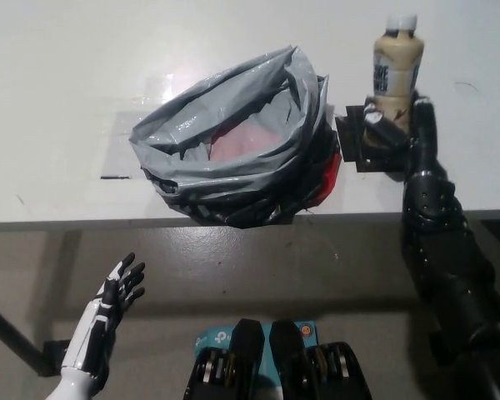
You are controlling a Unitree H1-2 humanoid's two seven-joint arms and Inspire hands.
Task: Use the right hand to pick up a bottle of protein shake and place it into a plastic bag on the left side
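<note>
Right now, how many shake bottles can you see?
1. The protein shake bottle is gripped by the black right hand at the table's far right, beside the gray plastic bag. Others could hide inside the bag.

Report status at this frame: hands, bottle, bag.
Right hand shut on protein shake bottle, upright beside the bag. Left hand open, idle below table edge. Grey plastic bag mouth open. Black square on the table between bottle and bag.

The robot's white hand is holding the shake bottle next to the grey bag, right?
Not quite. The black right hand holds the shake bottle, not the white one. The head view shows the white left hand low down below the table edge, open and holding nothing. The bottle is indeed beside the grey bag.
</note>
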